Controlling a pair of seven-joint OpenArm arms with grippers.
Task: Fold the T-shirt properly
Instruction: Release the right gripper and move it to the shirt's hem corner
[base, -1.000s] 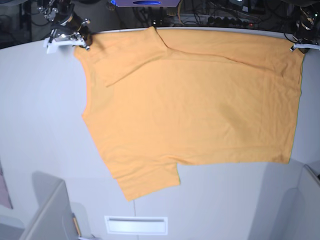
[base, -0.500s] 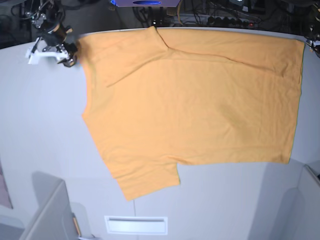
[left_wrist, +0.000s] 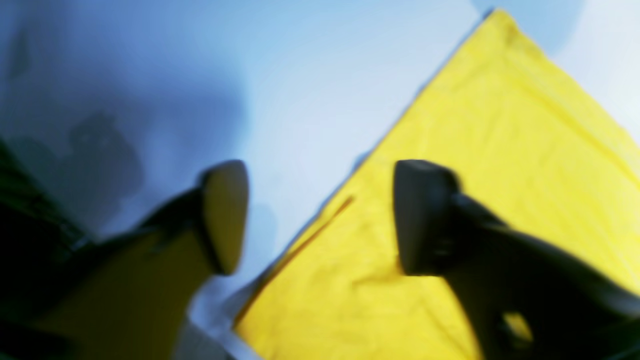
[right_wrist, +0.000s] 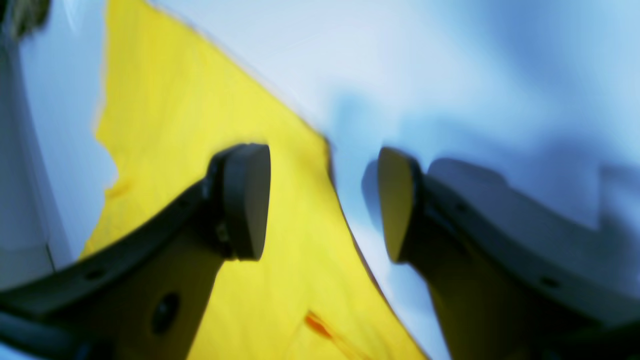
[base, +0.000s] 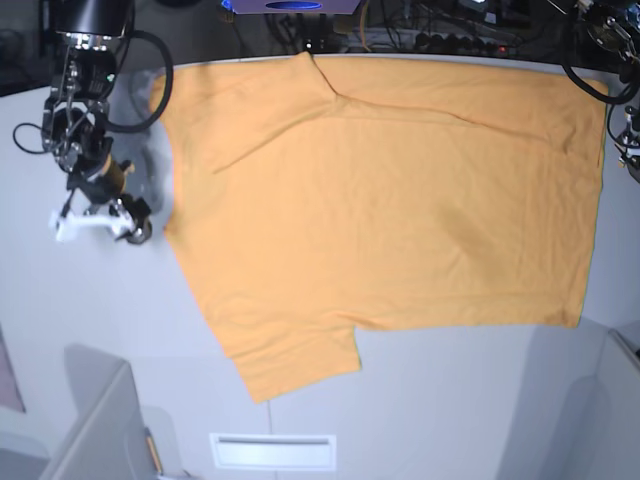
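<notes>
The light-orange T-shirt (base: 390, 210) lies flat on the white table (base: 80, 310), plain side up. One sleeve is folded in at the far left and the other sleeve (base: 295, 360) sticks out toward the near edge. My right gripper (base: 100, 222) is open and empty, just left of the shirt's left edge. In the right wrist view, the gripper (right_wrist: 322, 200) straddles the edge of the shirt (right_wrist: 200, 150), which looks yellow there. My left gripper (left_wrist: 320, 215) is open over the edge of the shirt (left_wrist: 475, 165). In the base view only part of its arm (base: 630, 135) shows, at the right border.
Grey bins stand at the near left (base: 95, 420) and near right (base: 600, 400). A white slotted plate (base: 272, 450) sits at the front edge. A pinkish cloth (base: 5, 370) shows at the left border. Cables and equipment (base: 440, 30) run behind the table.
Both grippers have left the shirt's far corners. The right one moved toward the near side along the left edge; the left one moved down the right edge. The shirt stayed still.
</notes>
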